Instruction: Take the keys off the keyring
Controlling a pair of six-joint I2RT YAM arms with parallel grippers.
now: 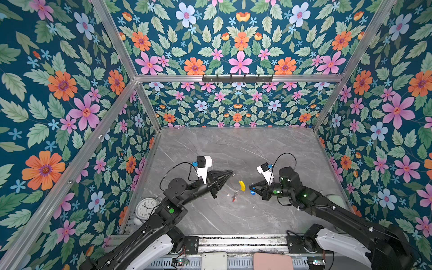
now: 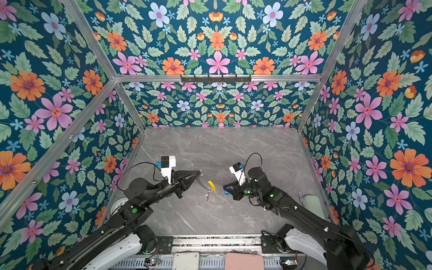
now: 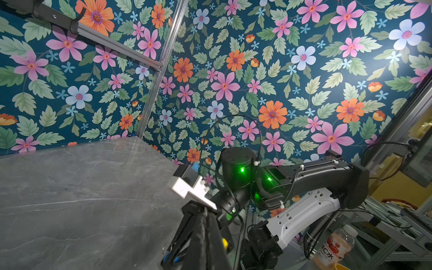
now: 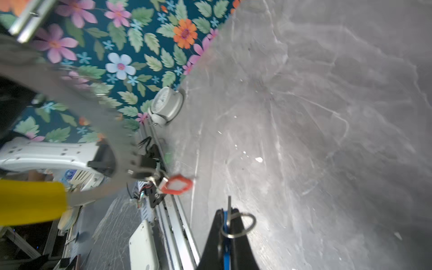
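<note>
Floral wallpaper panels point(image 1: 70, 93) enclose the cell, and a grey marble tabletop point(image 1: 233, 145) forms the work surface. Observe that both arms reach toward the middle of this surface with their tips facing each other. A white alarm clock point(image 1: 146, 208) stands at the table edge beside the wall, behind the left arm and well apart from both claws.

Check the left claw point(image 1: 232, 173). Its fingers are pressed fully together on the rim of the keyring point(image 4: 112, 131), which hangs from the tip above the tabletop. The hoop extends from this claw toward the right claw point(image 1: 250, 187). Its yellow sleeve point(image 1: 242, 185) sits between the two claws, just beside the right claw's tip but not touching it.

Check the right claw. It is clamped on the blue-tagged key point(image 4: 225, 233). The blade and a small split ring point(image 4: 242, 224) project past its fingertips, apart from the hoop.

Locate the red-tagged key point(image 1: 234, 196). It dangles from the hoop's lower arc, below the left claw's tip and near the right claw.
</note>
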